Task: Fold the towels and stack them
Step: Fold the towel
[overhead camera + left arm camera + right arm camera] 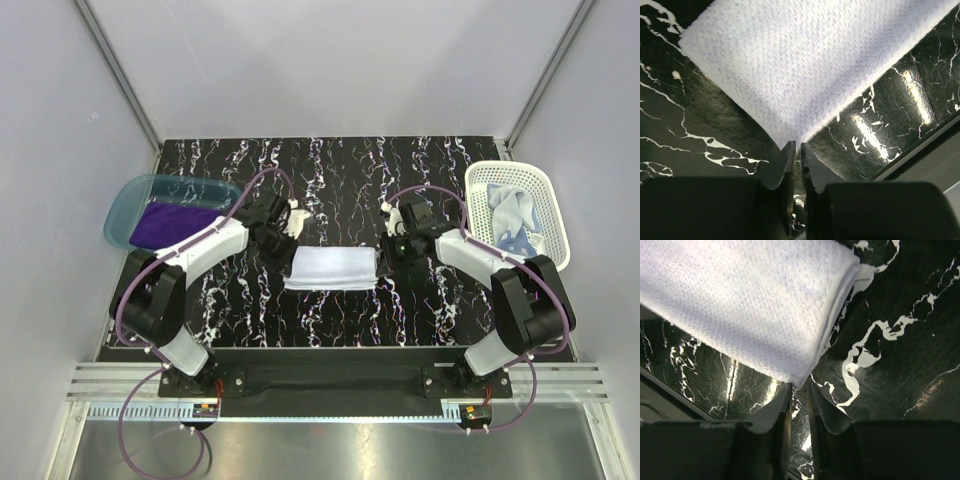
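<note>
Left gripper [795,146]: jaws clenched to a thin slit. The corner of the white towel [805,65] ran right into the tips, and they appeared to pinch its very point.

Right gripper [799,387]: same condition, closed to a slit on the towel's opposite corner. A rounded fold with doubled layers showed just beyond the fingers.

In the overhead view the white towel lay at table centre as a neat, wide rectangle. The grippers stood at its 8 and 4 o'clock corners.

The purple towel [172,224] lay in the teal tray [135,190], at 9 o'clock from the white towel. How it was folded could not be determined.

The light blue towel [508,208] lay rumpled in the white mesh basket [552,215], at 2 o'clock.

Assessment: the white towel had at least one fold made. A further fold may be due. The blue towel was judged untouched. The towels were well apart and no stack had been formed. Roughly a third of the work was judged done.
</note>
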